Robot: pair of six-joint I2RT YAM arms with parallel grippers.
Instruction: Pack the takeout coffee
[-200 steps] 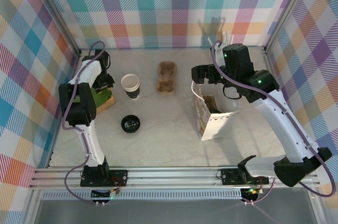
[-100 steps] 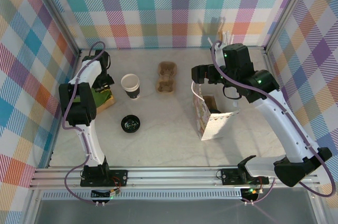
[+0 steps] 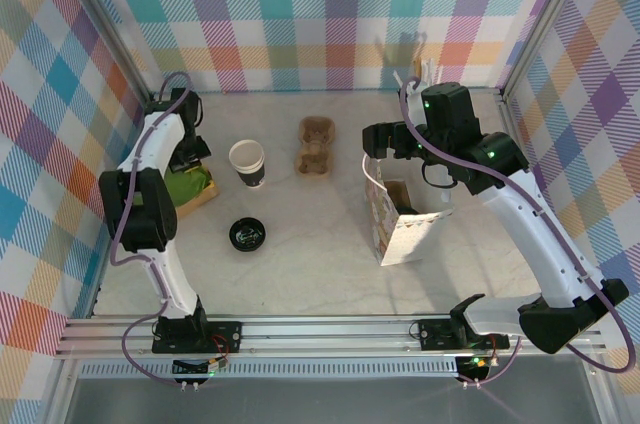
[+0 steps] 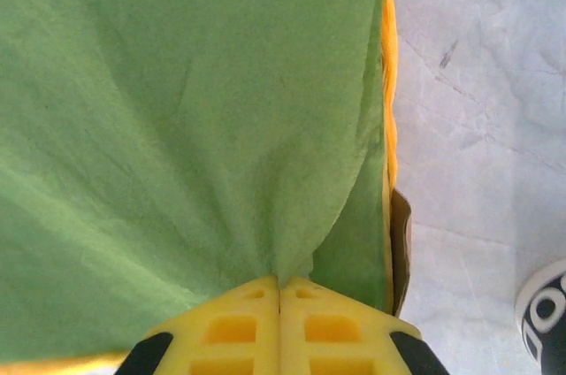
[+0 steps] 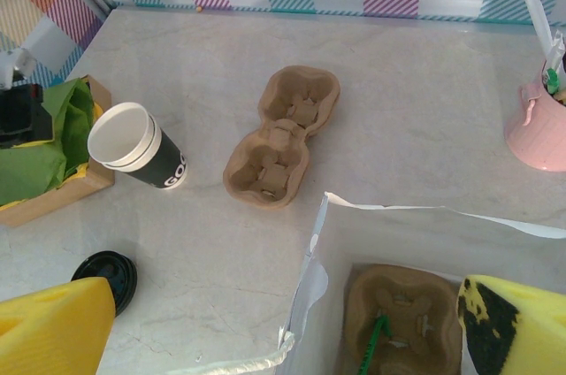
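The pale marbled surface [image 3: 320,274] lies bare along its near strip and between the open white paper bag [image 3: 410,234] and the loose flat black plastic lid [image 3: 246,234]. Farther back, a brown moulded cardboard cup carrier [image 3: 315,147] and a lidless dark paper cup [image 3: 247,162] stand apart with a gap between them. The bag's mouth gapes under the spread right tool [image 5: 283,335], but a second cardboard carrier [image 5: 402,317] covers its floor. The left tool [image 4: 280,291], pinched on green tissue paper [image 4: 177,110], occupies the wooden tray [image 5: 62,196].

Takeout coffee cup [image 3: 247,162], small disposable type, dark sides with white lettering, white rim, pale interior, top uncovered, standing upright on the table [image 3: 320,264], round black lid [image 3: 246,234] lying flat and loose, nearer the arm bases, apart from the cup.
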